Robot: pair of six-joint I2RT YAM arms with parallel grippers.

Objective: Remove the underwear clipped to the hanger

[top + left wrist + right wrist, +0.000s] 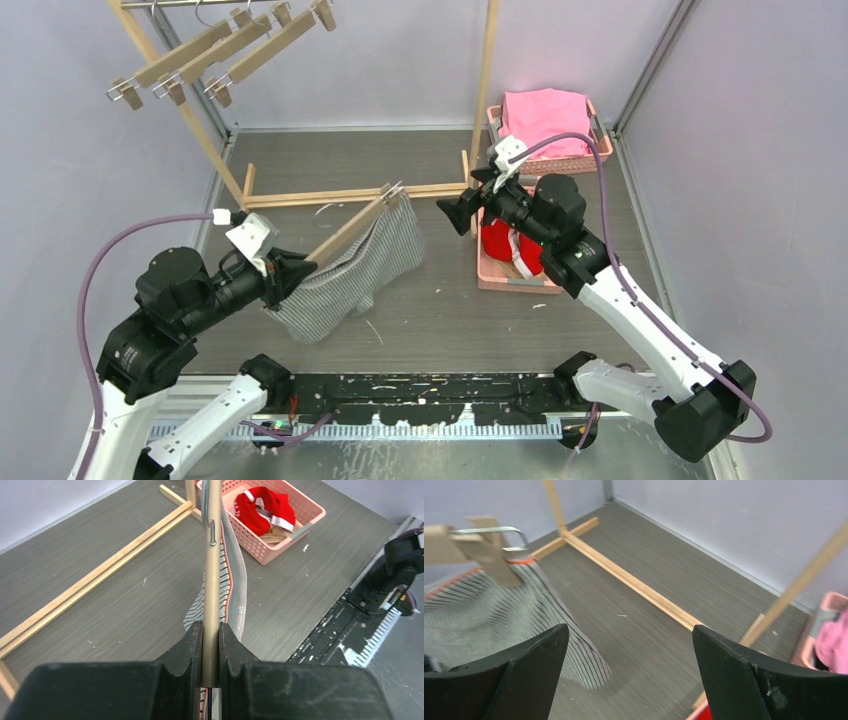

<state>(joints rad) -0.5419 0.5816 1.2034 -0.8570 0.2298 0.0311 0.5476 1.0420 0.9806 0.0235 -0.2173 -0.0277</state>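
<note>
My left gripper (pixel 295 272) (pixel 211 630) is shut on the near end of a wooden hanger (pixel 350 228) (pixel 213 580), held tilted above the table. Grey-and-white striped underwear (pixel 360 270) (pixel 235 580) (pixel 489 615) hangs from it, still pinched by the clip (pixel 491 560) at the far end. My right gripper (pixel 452 215) (pixel 629 627) stands wide open just right of that clip, with nothing between its fingers. Red underwear (pixel 497 240) (pixel 265 510) lies in the near pink basket (pixel 500 278) (pixel 280 545), on top of a cream piece (pixel 274 537).
A wooden rack stands at the back, with its base beam (pixel 340 197) (pixel 634 582) on the table and several bare clip hangers (pixel 200 60) on its rail. A second pink basket (pixel 575 162) behind my right arm holds pink cloth (pixel 545 115) (pixel 831 645).
</note>
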